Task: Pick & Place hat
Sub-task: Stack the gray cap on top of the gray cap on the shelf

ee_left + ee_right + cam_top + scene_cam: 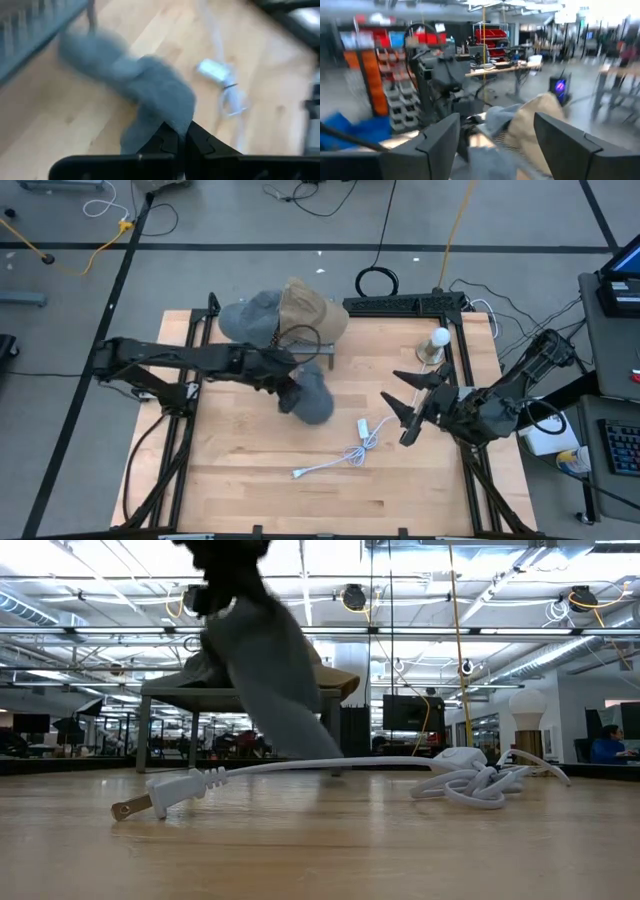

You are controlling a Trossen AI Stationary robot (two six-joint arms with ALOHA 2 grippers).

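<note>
A grey hat (312, 398) hangs from my left gripper (290, 383) near the table's middle. It shows as a grey drape (265, 680) in the low view and as blurred grey cloth (160, 95) in the left wrist view. The left gripper (181, 137) is shut on it. My right gripper (408, 408) waits open to the hat's right, over the table's right side, with its fingers wide apart (495, 145). A second grey hat (250, 318) and a tan hat (312, 308) rest on a raised stand (180, 692) at the far edge. My left gripper pinches the grey hat's cloth (172, 122) between its two shut fingers, coming from above. The hat hangs below the fingers (235, 595), slack and spreading wider downward. Whether its lower edge (300, 750) touches the table, I cannot tell.
A white power cord (345, 452) with its plug (150, 805) lies on the wood, toward the near edge and to the right of the held hat. A white light bulb (438, 340) stands near the table's far right. Black frame rails (400, 304) run along the far edge.
</note>
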